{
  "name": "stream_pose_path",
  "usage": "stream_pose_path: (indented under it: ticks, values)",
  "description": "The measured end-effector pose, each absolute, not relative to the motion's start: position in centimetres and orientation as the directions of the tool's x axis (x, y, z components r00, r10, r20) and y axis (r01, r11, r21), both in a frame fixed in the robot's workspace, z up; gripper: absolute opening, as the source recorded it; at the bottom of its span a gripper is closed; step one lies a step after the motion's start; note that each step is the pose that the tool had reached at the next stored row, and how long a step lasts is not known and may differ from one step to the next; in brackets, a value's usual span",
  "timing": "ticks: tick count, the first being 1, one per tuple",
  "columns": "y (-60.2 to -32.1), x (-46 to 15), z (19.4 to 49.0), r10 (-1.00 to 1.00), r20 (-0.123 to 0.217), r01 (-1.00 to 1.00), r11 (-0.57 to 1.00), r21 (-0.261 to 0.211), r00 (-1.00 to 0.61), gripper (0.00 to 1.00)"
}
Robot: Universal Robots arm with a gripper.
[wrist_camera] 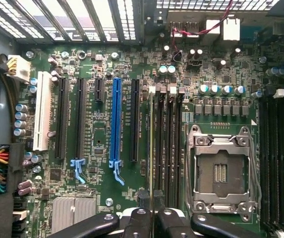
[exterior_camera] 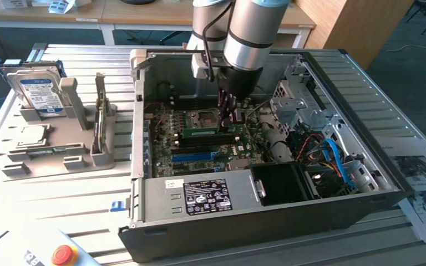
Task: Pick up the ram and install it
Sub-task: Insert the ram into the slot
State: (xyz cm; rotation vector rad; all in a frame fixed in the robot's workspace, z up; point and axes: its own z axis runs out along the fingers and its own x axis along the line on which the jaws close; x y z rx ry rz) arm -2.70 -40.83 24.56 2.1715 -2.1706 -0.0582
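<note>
Ram (exterior_camera: pixel 200 132): clamped edge-on between narrow fingers (wrist_camera: pixel 141 224), lengthwise along slots (wrist_camera: pixel 169 144), at 6 o'clock of socket (exterior_camera: pixel 202 117) in exterior view; alignment presumably for seating.

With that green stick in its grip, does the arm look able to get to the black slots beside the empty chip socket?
Probably yes. The case is open on top, and the gripper, shut on the ram, hangs just above the black slots with nothing between.

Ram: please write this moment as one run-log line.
phase: install | gripper: shut on ram | place: at memory slots beside empty processor socket, inside computer case | seated: cannot tell
</note>
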Motion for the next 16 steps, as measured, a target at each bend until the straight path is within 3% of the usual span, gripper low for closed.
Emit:
stream_pose_path:
  ticks: [16]
  values:
    - [-40.8, -3.0, 23.4, -1.000, 0.023, -0.997, 0.000, 0.076, 0.001, 0.12]
